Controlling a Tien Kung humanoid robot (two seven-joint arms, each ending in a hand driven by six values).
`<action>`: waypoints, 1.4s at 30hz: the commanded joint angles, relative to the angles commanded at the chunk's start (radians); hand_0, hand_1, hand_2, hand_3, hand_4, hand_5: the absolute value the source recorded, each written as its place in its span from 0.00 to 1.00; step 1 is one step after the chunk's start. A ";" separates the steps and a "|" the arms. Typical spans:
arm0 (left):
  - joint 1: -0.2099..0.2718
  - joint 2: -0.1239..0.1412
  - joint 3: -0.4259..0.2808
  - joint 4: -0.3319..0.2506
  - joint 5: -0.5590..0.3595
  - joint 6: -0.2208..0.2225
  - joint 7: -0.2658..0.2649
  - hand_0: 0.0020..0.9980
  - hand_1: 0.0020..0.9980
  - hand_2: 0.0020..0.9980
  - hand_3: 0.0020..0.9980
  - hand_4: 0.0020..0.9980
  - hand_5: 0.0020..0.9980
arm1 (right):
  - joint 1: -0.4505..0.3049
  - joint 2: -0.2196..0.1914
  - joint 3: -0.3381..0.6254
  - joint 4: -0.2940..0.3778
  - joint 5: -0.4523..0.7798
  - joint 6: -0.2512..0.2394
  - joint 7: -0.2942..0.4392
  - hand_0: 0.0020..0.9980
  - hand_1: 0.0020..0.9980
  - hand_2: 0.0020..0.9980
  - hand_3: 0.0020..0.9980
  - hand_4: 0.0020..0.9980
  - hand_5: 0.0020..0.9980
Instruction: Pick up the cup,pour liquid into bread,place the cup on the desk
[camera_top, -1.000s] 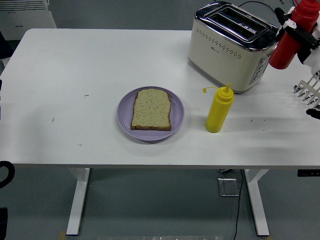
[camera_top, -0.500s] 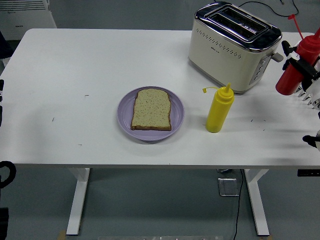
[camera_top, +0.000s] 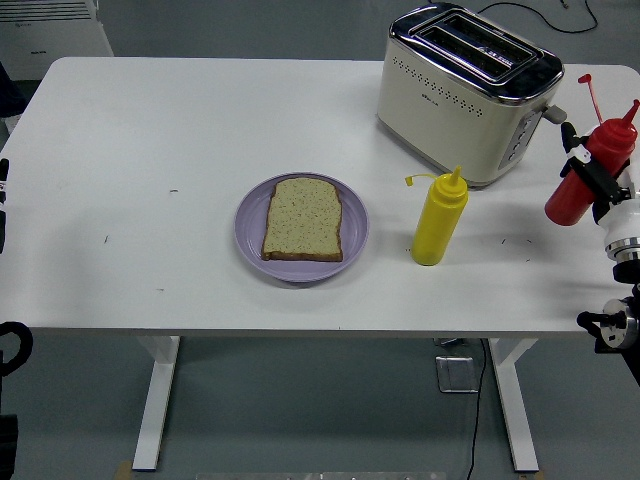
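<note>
A slice of bread (camera_top: 303, 218) lies on a purple plate (camera_top: 250, 215) at the table's middle. There is no cup. My right hand (camera_top: 592, 176) is shut on a red squeeze bottle (camera_top: 577, 190) at the table's right edge, right of the toaster. The bottle is tilted, nozzle up and to the right, with its cap hanging open. Its base is well clear of the table. My left arm (camera_top: 8, 345) rests at the left edge.
A cream and chrome toaster (camera_top: 465, 90) stands at the back right. A yellow squeeze bottle (camera_top: 438, 218) stands upright between the plate and the red bottle. A black cable (camera_top: 520, 12) runs behind the toaster.
My right hand has brought the red bottle down and toward me, from beside the toaster's top to well above the table's right edge. Plate, bread and yellow bottle have not moved.
</note>
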 joint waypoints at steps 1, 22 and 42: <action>0.000 0.000 0.000 0.000 0.000 0.000 0.000 0.80 0.77 0.78 0.70 0.57 1.00 | -0.004 0.002 -0.004 0.000 0.002 -0.003 0.005 0.05 0.05 0.17 0.19 0.74 0.36; 0.003 0.000 0.009 0.000 0.000 0.000 -0.001 0.80 0.77 0.78 0.70 0.57 1.00 | -0.022 0.029 -0.137 -0.039 0.034 -0.085 0.088 0.05 0.06 0.17 0.20 0.74 0.37; 0.004 0.000 0.008 0.001 0.000 0.000 -0.001 0.80 0.77 0.77 0.70 0.56 1.00 | 0.017 0.060 -0.184 -0.083 0.068 -0.100 0.122 0.07 0.08 0.18 0.21 0.74 0.38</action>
